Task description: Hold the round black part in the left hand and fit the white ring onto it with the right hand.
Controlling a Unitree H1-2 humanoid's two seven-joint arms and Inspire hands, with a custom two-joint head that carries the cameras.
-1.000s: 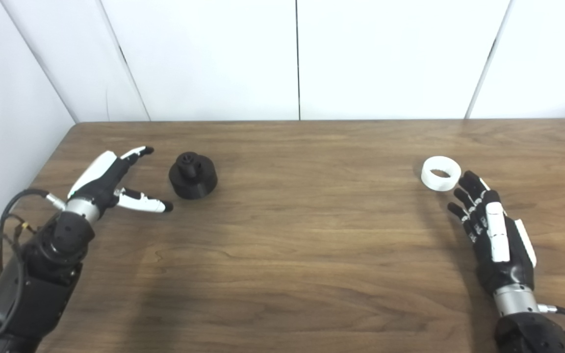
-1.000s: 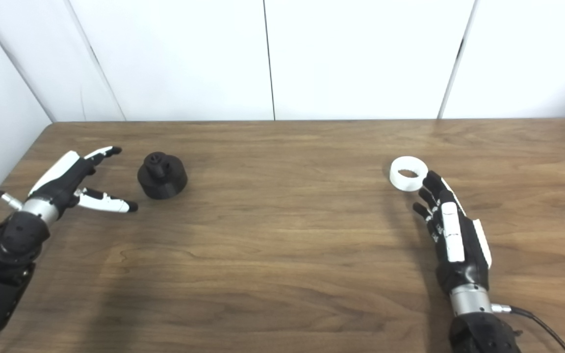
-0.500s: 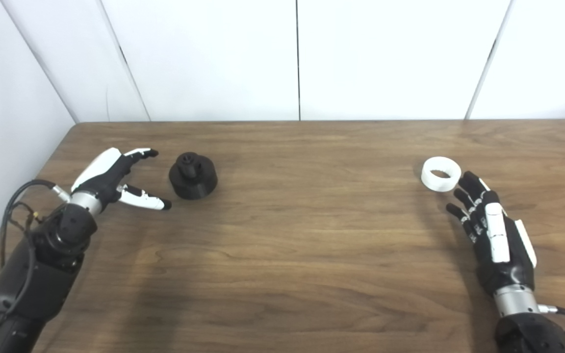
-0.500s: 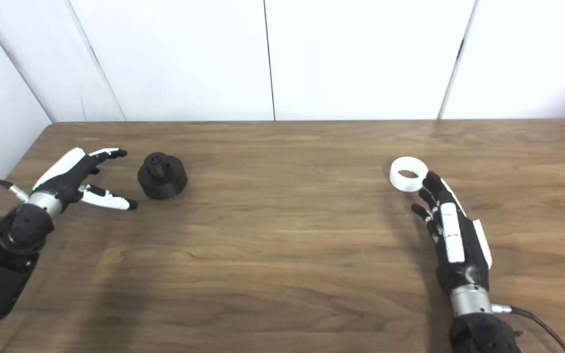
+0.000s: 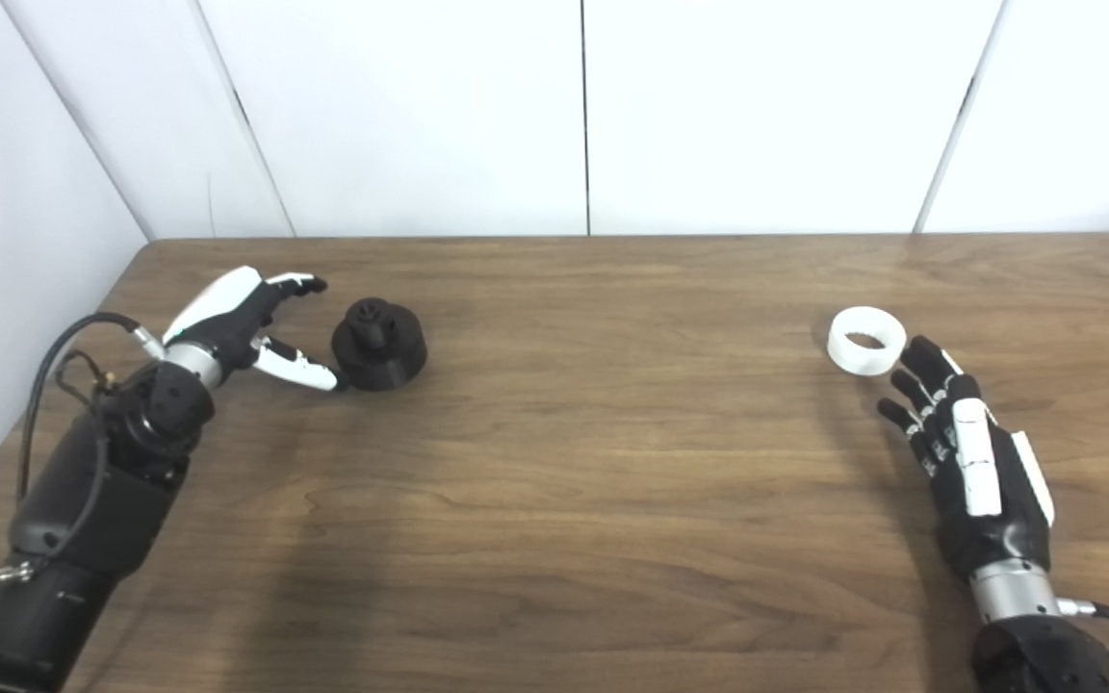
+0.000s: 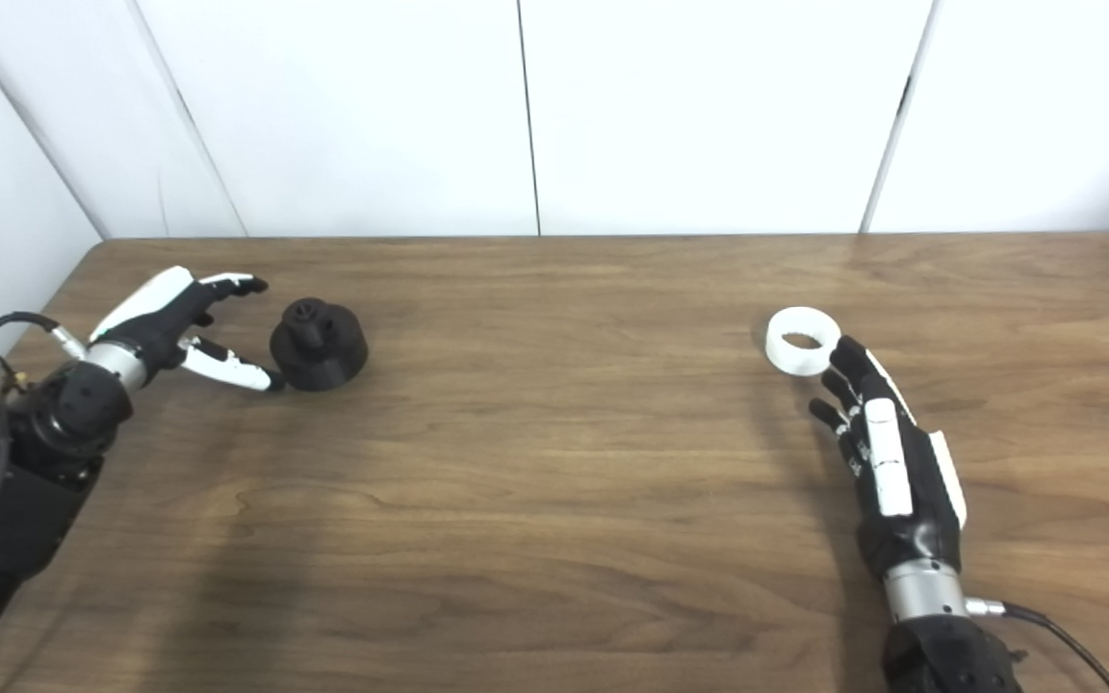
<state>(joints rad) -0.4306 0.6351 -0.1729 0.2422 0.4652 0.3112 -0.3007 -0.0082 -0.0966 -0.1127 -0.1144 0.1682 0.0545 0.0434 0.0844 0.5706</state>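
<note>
Left hand at left of frame, moved up and right since a second ago; now just beside round black part. Fingers apart, holding nothing; thumb tip at part's lower left edge, contact cannot be told. Black part unmoved, upright on wooden table, left of centre. White ring at right of frame, flat on table, unmoved. Right hand at lower right, unchanged: fingers spread, empty, fingertips just below ring.
</note>
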